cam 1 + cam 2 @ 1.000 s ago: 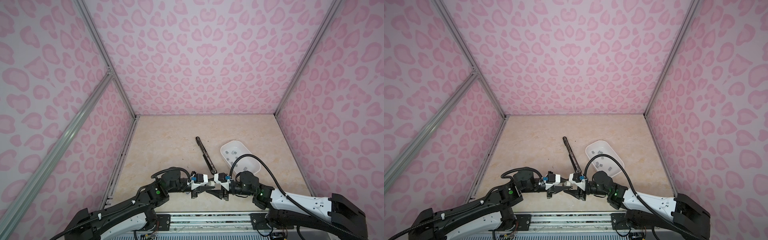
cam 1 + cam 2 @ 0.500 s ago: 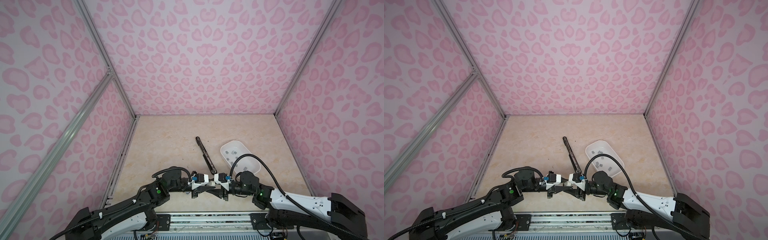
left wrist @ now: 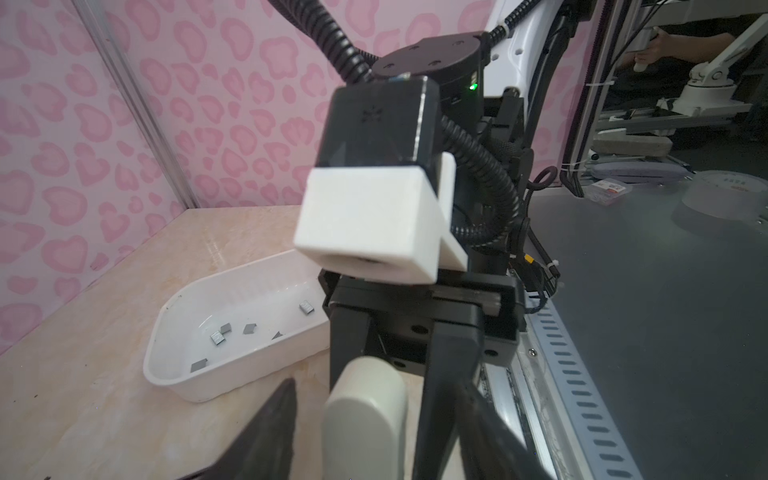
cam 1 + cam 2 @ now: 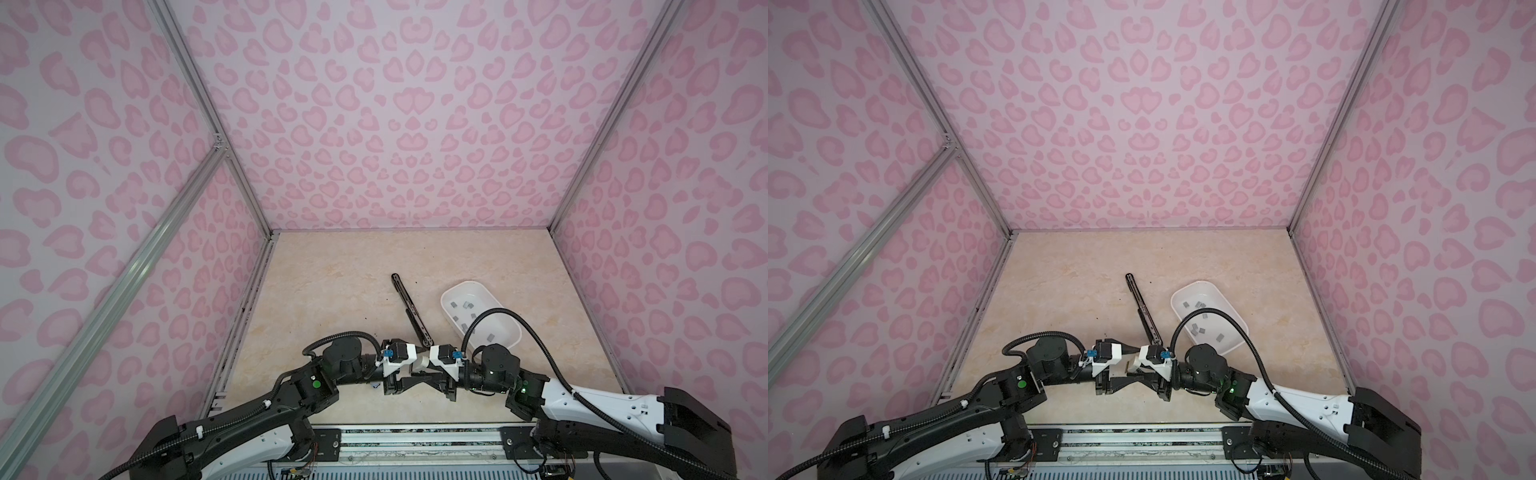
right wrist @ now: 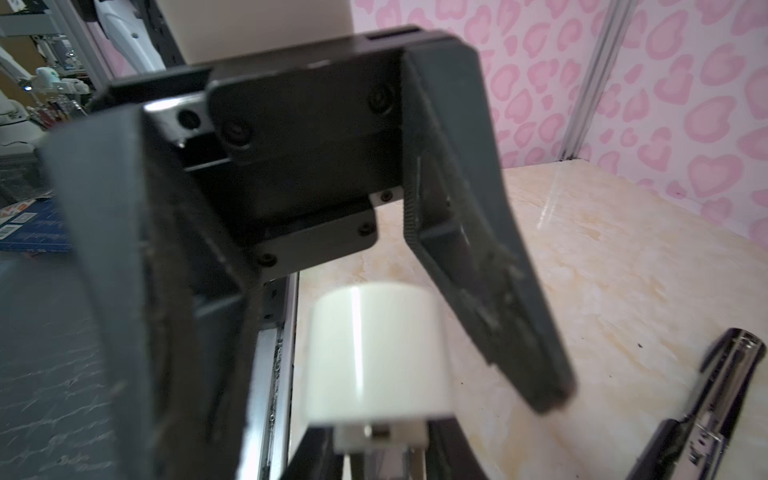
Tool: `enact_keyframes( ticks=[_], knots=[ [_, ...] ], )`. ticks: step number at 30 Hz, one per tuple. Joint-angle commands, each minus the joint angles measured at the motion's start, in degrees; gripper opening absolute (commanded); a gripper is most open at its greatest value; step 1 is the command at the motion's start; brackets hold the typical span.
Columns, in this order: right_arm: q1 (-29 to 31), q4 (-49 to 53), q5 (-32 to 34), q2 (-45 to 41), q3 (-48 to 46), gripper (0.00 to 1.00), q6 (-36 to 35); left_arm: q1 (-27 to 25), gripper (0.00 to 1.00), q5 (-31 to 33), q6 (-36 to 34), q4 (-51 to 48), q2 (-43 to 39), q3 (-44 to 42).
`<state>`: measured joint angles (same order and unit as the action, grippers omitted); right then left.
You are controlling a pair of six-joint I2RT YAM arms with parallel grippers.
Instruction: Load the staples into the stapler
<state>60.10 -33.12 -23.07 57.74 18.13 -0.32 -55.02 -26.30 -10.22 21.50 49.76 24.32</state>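
the left gripper [image 4: 415,369] is just spreading its fingers off the cream stapler [image 4: 420,361] between them while the right gripper [image 4: 429,369] is pinching it, apparently completing a handover.

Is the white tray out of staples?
No, the left wrist view shows several small grey staples lying loose on the floor of the white tray.

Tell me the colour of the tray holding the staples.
White; the tray shows best in the left wrist view.
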Motion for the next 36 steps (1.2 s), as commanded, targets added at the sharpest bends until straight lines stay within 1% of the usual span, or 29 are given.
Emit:
enact_keyframes(
  ticks=[1,4,7,10,13,15,18,21,23,28,32,36],
  knots=[
    [0.8,-0.7,5.4,0.1,-0.3,0.21,2.0,0.1,0.97,7.0,2.2,3.0,-1.0,-0.4],
    [1.0,1.0,9.5,1.0,0.0,0.19,3.2,0.1,0.98,11.5,3.2,3.7,-2.5,-1.2],
    [1.1,1.7,16.3,2.4,0.0,0.18,5.8,0.1,0.98,19.0,4.9,4.8,-5.0,-2.8],
    [1.1,2.7,20.9,4.6,0.7,0.18,8.9,0.2,0.97,32.0,8.4,6.6,-8.1,-5.3],
    [1.1,4.1,23.8,8.3,2.8,0.18,12.7,0.9,0.98,49.0,13.9,6.9,-10.9,-7.3],
    [1.1,6.5,25.1,11.6,5.3,0.18,14.9,2.6,0.98,54.2,17.1,4.5,-11.9,-7.1],
    [1.1,14.5,27.5,18.6,12.5,0.17,17.9,5.6,0.98,54.9,20.6,1.3,-12.7,-6.5],
    [1.1,22.8,29.9,27.0,20.6,0.15,19.4,6.2,0.97,56.9,22.6,-0.3,-12.7,-6.0],
    [0.6,26.2,30.7,32.0,24.6,0.14,20.3,6.3,0.98,57.4,22.7,-1.0,-12.7,-5.9],
    [-2.2,28.5,27.8,41.5,30.8,0.13,22.0,6.3,0.98,59.8,23.0,-2.8,-13.1,-5.0],
    [-3.3,29.1,27.8,45.3,33.7,0.14,22.2,6.4,0.98,59.7,23.0,-3.0,-13.6,-5.2],
    [-3.9,31.7,29.2,48.9,37.1,0.19,21.8,6.4,0.98,59.3,23.0,-3.2,-13.6,-5.0]
  ],
)
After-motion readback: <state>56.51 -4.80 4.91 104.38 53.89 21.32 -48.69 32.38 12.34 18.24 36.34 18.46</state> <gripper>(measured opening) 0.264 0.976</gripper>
